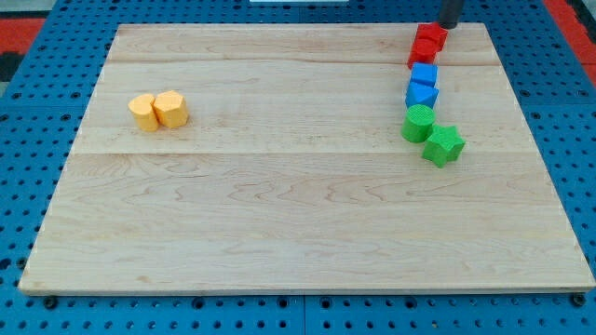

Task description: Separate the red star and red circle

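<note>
Rod's tip (449, 25) at the pale wood-grain worktop's (298, 214) top right corner, no claw on it, touching the red star (431, 37). Red circle (422, 54) pressed just below. Blue blocks, green blocks trail down the right edge; two yellow blocks near left edge.
</note>
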